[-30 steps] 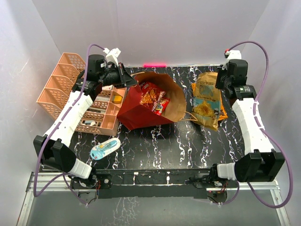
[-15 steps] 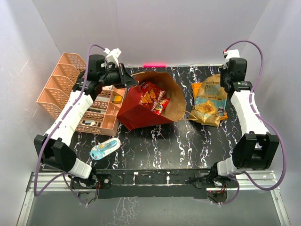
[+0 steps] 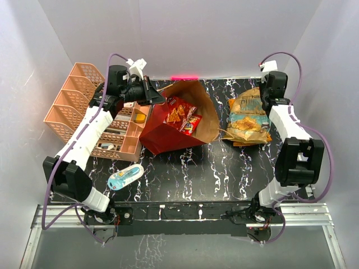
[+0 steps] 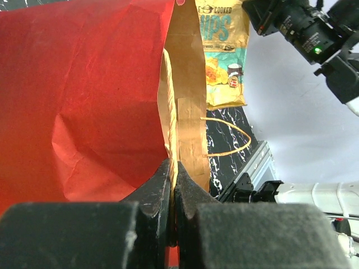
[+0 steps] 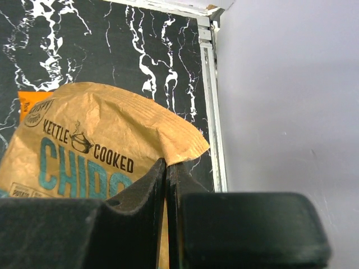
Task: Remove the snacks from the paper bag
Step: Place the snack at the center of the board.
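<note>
Left hand [image 4: 173, 167] pinched shut on the rim of the red paper bag [image 3: 168, 137], bag at far middle of bench [image 3: 224, 168], snack packets [image 3: 180, 115] inside its open mouth, right hand [image 5: 166, 167] clamped on the chip bag [image 3: 247, 115] lying just right of it

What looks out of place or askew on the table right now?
The paper bag lies tipped on its side, mouth gaping, snacks inside, its rim pinched by the left hand. The crumpled chip bag sits outside it, top edge pinched in the right hand. A blue-white blister pack lies alone near the front.
</note>
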You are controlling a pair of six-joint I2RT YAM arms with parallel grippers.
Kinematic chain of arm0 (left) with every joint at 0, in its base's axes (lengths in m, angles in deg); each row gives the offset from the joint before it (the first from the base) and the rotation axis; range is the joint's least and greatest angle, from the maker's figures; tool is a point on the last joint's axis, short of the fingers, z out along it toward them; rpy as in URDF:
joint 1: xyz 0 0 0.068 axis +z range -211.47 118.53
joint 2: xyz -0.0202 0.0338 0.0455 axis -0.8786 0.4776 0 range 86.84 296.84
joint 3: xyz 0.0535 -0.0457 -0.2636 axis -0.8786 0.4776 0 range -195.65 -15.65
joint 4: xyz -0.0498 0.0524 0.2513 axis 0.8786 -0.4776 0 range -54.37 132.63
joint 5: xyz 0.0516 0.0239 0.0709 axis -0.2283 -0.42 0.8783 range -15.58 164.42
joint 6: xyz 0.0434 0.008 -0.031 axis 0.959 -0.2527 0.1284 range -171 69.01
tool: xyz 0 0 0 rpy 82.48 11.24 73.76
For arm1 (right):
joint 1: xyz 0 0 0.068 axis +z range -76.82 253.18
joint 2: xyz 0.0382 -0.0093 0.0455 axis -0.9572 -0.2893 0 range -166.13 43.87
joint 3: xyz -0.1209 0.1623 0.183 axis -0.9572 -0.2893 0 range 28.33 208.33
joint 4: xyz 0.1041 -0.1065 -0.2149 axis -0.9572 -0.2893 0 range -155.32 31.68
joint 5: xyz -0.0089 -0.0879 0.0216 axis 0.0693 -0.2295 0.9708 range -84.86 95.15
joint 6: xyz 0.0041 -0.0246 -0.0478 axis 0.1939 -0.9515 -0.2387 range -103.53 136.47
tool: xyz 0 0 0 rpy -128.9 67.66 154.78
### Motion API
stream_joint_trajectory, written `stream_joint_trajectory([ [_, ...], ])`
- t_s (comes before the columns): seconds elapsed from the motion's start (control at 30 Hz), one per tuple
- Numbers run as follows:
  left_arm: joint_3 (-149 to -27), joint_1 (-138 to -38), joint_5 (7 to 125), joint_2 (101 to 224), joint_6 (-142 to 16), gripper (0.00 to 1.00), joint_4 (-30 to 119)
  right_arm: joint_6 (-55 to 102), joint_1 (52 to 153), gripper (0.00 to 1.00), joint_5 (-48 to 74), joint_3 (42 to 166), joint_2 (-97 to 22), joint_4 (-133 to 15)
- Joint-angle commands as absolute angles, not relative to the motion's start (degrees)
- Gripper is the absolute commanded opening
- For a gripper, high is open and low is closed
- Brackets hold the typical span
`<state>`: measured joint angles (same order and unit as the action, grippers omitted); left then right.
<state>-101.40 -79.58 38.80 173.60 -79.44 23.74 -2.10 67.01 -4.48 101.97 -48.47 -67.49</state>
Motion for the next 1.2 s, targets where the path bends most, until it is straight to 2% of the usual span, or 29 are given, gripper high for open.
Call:
stream_joint_trajectory([
  [0.0,-104.5,-79.5,36.8,173.9,-79.7,0.00,23.2,-5.6,66.1,0.07,-7.1,101.5,-51.7,-55.3],
  [0.3,-105.3,-79.5,32.0,174.1,-82.2,0.00,26.3,1.1,64.9,0.09,-5.5,99.7,-61.1,-49.9],
  [0.4,-105.0,-79.6,30.4,173.5,-82.6,0.00,27.7,4.3,64.2,0.15,-6.3,100.1,-62.8,-50.0],
  [0.53,-103.6,-79.6,27.9,171.6,-83.3,0.00,30.5,6.1,64.1,0.29,-10.8,102.8,-63.7,-54.4],
  [0.63,-101.8,-79.7,25.8,169.5,-83.1,0.00,32.8,8.7,64.1,0.60,-16.4,105.9,-62.8,-60.0],
  [0.67,-101.3,-79.8,25.4,168.8,-82.9,0.00,33.5,10.7,64.1,0.67,-17.3,107.4,-62.1,-63.0],
  [0.73,-100.4,-79.8,25.5,167.4,-81.5,0.00,33.3,14.6,64.1,0.71,-17.3,110.6,-60.6,-70.5],
  [0.8,-99.5,-79.8,25.5,166.2,-80.1,0.00,33.5,20.6,64.2,0.71,-12.8,114.2,-59.1,-79.7],
  [0.87,-98.8,-80.0,24.9,165.5,-78.4,0.00,33.6,27.1,64.5,0.71,-3.2,114.8,-55.7,-86.0],
  [0.97,-97.9,-81.0,25.0,163.8,-74.4,0.00,32.3,32.6,65.7,0.71,13.9,106.4,-46.7,-83.0],
  [1.17,-97.0,-84.9,27.1,160.0,-66.3,0.00,27.5,33.5,74.3,0.70,28.1,87.9,-22.7,-75.3],
])
